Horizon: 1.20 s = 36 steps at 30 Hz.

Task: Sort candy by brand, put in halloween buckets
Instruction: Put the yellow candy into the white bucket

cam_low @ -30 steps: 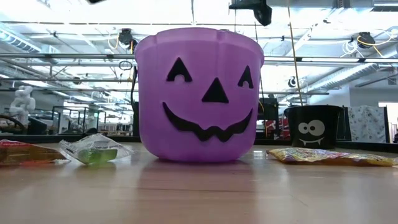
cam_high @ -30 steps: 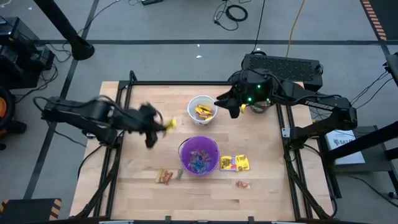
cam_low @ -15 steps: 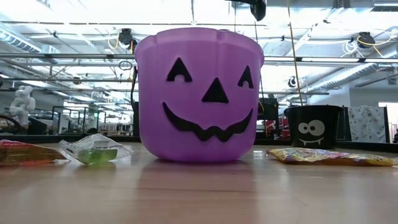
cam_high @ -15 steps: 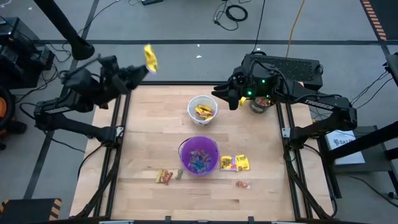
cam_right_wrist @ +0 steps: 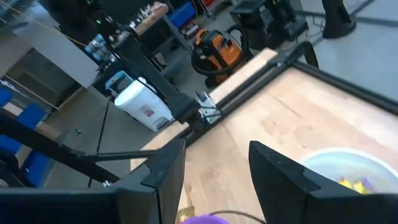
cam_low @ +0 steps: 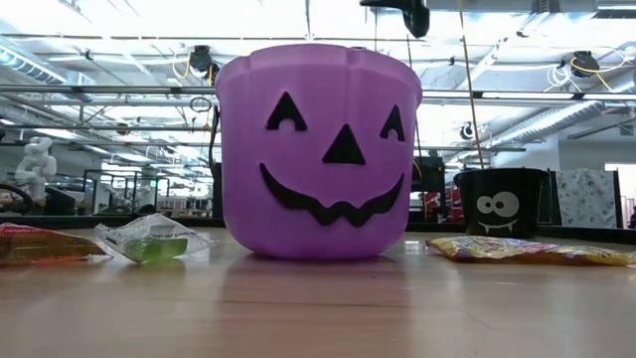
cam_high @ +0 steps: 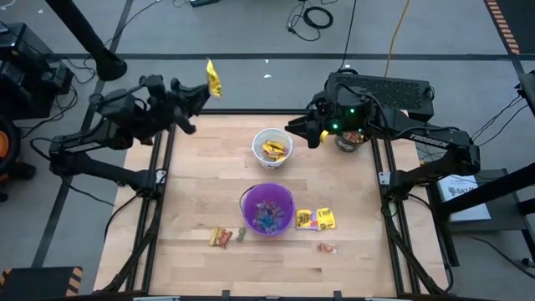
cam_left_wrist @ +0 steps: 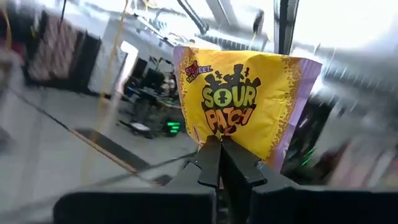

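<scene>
My left gripper (cam_high: 199,90) is raised above the table's far left corner and shut on a yellow Sour Patch packet (cam_high: 214,78). My right gripper (cam_high: 303,130) hovers open just right of the white bucket (cam_high: 272,148), which holds yellow candy. The purple bucket (cam_high: 268,209) stands nearer, with blue and pink sweets inside. The black bucket (cam_high: 350,140) sits partly under the right arm. Loose candy lies on the table: yellow packets (cam_high: 316,219), orange-red ones (cam_high: 221,237), a pink one (cam_high: 326,247). My left gripper pinches the yellow packet by the middle of one long edge (cam_left_wrist: 219,138) between its two shut fingertips (cam_left_wrist: 208,155). The packet sticks out beyond the fingers, flat face toward the wrist camera, lifted clear of the table.
The black frame rails (cam_high: 164,167) run along the table's left and right sides. A black box with a ridged top (cam_high: 380,88) sits behind the far right corner. In the low view the purple bucket (cam_low: 318,149) fills the middle, with the black bucket (cam_low: 500,202) to its right.
My left gripper, shut on the yellow packet, has risen from over the table left of the white bucket. It swung toward the far left corner, then shifted slightly right. The packet went up with it.
</scene>
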Each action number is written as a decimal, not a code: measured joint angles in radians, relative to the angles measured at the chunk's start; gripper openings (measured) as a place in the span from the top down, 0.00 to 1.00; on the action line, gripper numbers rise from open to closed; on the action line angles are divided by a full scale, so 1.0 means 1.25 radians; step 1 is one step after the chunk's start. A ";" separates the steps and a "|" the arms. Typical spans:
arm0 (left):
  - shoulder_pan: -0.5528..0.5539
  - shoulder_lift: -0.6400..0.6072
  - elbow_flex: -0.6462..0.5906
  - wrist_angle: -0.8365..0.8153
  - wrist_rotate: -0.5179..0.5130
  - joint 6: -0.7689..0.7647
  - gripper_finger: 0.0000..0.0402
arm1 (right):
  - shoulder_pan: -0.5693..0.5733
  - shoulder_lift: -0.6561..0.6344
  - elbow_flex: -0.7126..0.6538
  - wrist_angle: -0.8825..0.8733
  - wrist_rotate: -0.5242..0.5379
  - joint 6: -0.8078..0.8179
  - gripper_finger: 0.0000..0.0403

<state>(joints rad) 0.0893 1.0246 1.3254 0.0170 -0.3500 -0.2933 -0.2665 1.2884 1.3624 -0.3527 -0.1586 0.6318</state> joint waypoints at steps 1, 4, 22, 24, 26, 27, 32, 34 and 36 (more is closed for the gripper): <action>0.000 0.002 0.000 -0.006 0.000 0.061 0.97 | 0.000 0.000 0.000 -0.009 0.000 0.006 0.58; 0.000 0.013 0.000 -0.013 0.002 0.281 0.97 | 0.000 0.000 0.000 -0.029 0.000 0.016 0.58; 0.004 0.029 0.000 -0.003 -0.002 0.471 0.97 | 0.000 0.000 0.000 -0.033 0.000 0.011 0.58; 0.010 0.029 0.000 -0.004 -0.021 0.327 0.97 | 0.000 0.000 0.000 -0.033 0.000 0.011 0.58; 0.014 0.029 0.000 -0.005 -0.032 0.197 0.97 | 0.000 0.000 0.000 -0.033 0.000 0.010 0.58; 0.014 0.029 0.000 -0.005 -0.036 0.141 0.97 | 0.000 0.000 0.000 -0.033 0.000 0.010 0.58; 0.012 0.034 0.000 0.000 -0.050 -0.032 0.97 | 0.000 0.000 0.000 -0.033 0.000 0.010 0.58; 0.013 0.036 -0.001 -0.003 -0.061 -0.060 0.97 | 0.000 0.000 0.000 -0.033 0.000 0.010 0.58; 0.013 0.042 -0.001 -0.003 -0.063 -0.073 0.97 | 0.000 0.000 0.000 -0.033 0.000 0.017 0.58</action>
<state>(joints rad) 0.1055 1.0777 1.3243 0.0135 -0.4282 -0.3842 -0.2665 1.2888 1.3624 -0.3938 -0.1590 0.6536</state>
